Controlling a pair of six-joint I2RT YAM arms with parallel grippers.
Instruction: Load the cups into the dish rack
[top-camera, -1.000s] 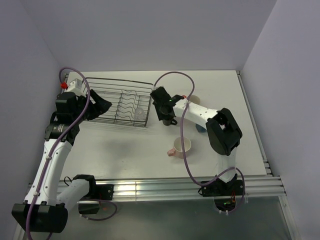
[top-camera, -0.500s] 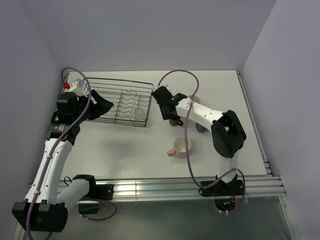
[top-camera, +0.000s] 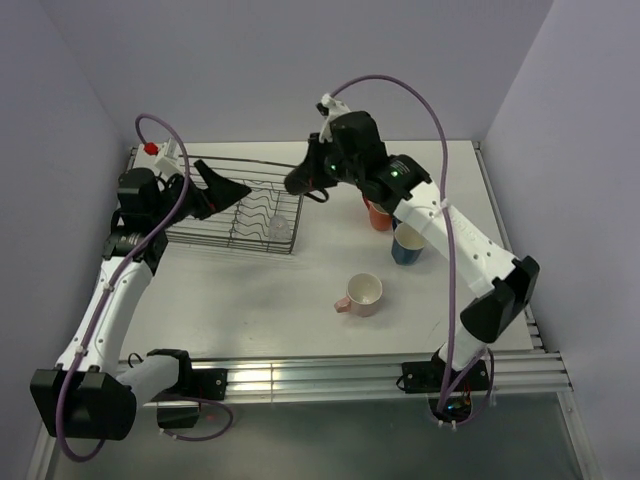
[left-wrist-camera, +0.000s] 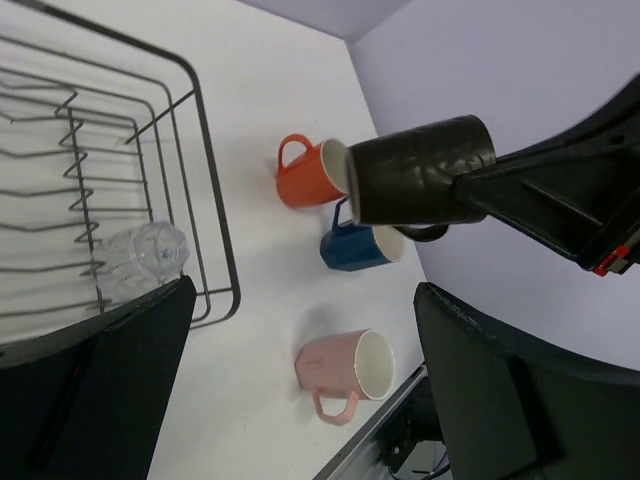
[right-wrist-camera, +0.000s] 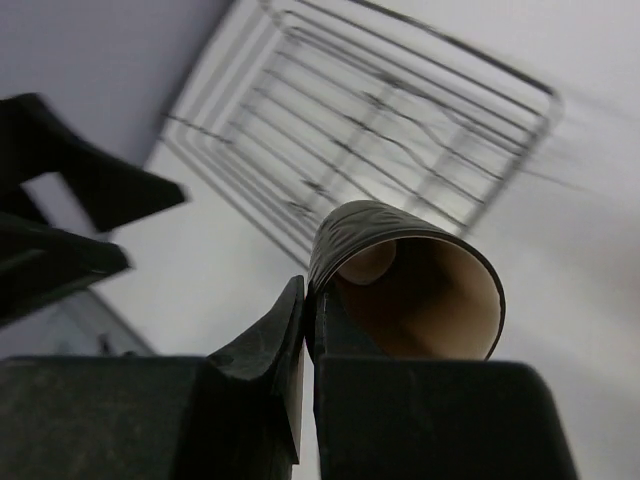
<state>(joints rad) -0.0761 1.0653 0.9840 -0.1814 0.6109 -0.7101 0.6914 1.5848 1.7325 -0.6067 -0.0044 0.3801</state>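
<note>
Transport is the step in hand, I judge: my right gripper (right-wrist-camera: 305, 297) pinches the wall of the brown mug (top-camera: 298, 182), raised over the 3 o'clock end of the rack (top-camera: 250, 163). Next I must pass it to my left gripper. The mug is dark, embossed, pale inside. My left gripper (top-camera: 232, 192) gapes empty at 9 o'clock.

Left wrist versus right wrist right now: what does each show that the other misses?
Only left wrist: the orange mug, blue mug and pink mug outside the dish rack, and the glass tumbler inside it. Only right wrist: the pale inside of the dark brown mug. Both: that mug and the rack.
</note>
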